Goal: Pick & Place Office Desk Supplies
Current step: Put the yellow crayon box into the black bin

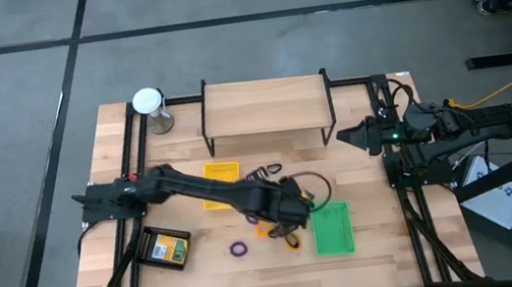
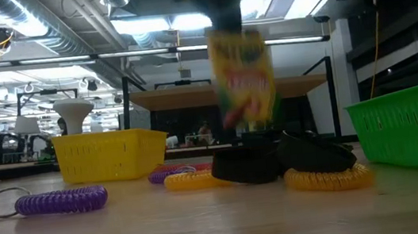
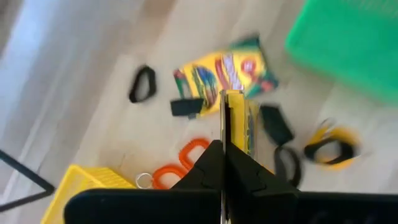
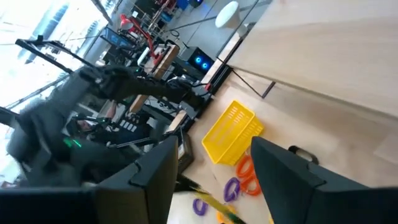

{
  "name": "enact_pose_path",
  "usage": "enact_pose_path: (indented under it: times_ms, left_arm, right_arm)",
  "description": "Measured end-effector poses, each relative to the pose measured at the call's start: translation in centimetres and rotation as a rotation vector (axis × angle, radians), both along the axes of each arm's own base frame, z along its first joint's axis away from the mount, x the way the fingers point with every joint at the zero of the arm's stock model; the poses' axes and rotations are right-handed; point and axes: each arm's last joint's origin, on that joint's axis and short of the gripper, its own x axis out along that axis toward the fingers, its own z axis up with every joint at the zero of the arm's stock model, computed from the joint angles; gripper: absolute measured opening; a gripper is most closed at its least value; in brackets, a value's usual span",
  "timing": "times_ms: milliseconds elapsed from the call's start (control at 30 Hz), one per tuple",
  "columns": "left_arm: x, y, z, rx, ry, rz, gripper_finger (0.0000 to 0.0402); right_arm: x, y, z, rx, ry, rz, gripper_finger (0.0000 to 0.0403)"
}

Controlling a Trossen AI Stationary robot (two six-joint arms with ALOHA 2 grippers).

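Note:
My left gripper (image 1: 287, 211) is over the middle of the table, shut on a yellow printed crayon box (image 2: 244, 77) that shows blurred in the low view. A second crayon box (image 3: 224, 71) lies flat on the wood below it. Around that box lie black clips (image 2: 278, 160), orange rings (image 3: 186, 163), a yellow coil ring (image 2: 328, 176) and a purple ring (image 1: 239, 249). A third box lies in the black tray (image 1: 168, 247). My right gripper (image 4: 217, 180) waits open at the table's right side, near the shelf. My left gripper pinches the crayon box between its two fingers at the box's upper end (image 3: 233, 121), coming from above and pointing down. The box hangs upright below the fingers, lifted clear of the table, its narrow edge toward the wrist camera.
The green tray (image 1: 333, 228) stands just right of the left gripper, and the yellow tray (image 1: 222, 183) to its left and farther back. A wooden shelf on a black frame (image 1: 267, 110) spans the far side. A grey cylinder with a white top (image 1: 150, 108) stands at the far left corner.

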Motion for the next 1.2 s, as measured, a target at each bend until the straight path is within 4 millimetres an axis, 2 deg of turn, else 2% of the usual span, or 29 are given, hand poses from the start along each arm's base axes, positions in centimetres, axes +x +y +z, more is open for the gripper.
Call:
enact_pose_path:
  times_ms: [267,367,567,700,867,967,1200]
  left_arm:
    - [-4.6,0.9,8.0,-0.017,-0.287,0.172,0.0001]
    - [-6.7,1.0,9.7,-0.007,-0.338,0.217,0.0002]
    - [-11.7,-0.3,10.8,0.011,-0.4,0.284,0.0001]
    - [-15.8,-1.0,9.8,-0.025,-0.483,0.358,0.0001]
    - [-20.8,-1.6,7.5,-0.176,-0.663,0.381,0.0001]
    - [-23.6,-1.8,5.5,-0.258,-0.722,0.386,0.0001]
    - [-29.6,-1.6,-0.2,-0.42,-0.707,0.456,0.0001]
  right_arm:
    - [0.0,0.0,0.0,-0.077,0.011,0.006,0.0206]
    - [0.1,0.0,0.0,-0.084,0.017,0.003,0.0206]
    - [0.4,0.0,-0.2,-0.085,0.028,0.005,0.0206]
    - [0.6,0.1,-0.2,-0.083,0.033,0.008,0.0206]
    - [1.1,0.1,-0.3,-0.078,0.032,0.007,0.0206]
    - [1.3,0.2,-0.3,-0.072,0.034,0.005,0.0206]
    - [2.2,0.3,-0.8,-0.037,0.071,-0.005,0.0206]
